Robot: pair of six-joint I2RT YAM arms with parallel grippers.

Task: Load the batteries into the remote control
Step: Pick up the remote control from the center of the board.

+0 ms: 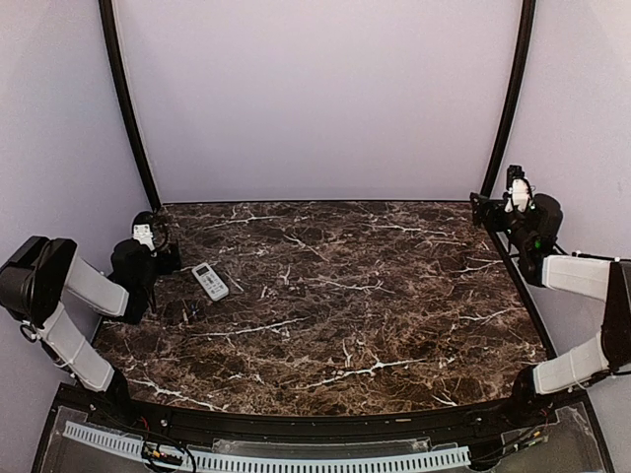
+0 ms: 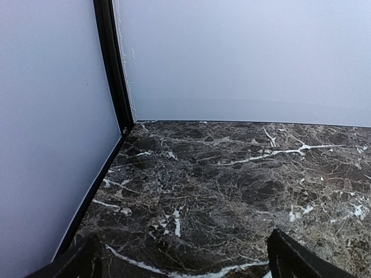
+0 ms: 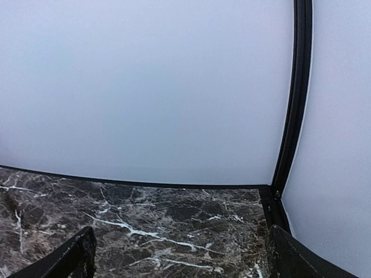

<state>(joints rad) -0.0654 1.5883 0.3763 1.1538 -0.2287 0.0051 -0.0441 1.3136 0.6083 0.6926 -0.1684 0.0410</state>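
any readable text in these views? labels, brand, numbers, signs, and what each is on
No text can be read in any view.
remote control: its face shows a small screen and rows of buttons, but any print is too small to read.
table: marble veining only, no lettering.
back wall: plain, no signs or labels.

A dark brown marble table (image 1: 375, 296) carries a white remote control (image 1: 210, 281) near its left edge.
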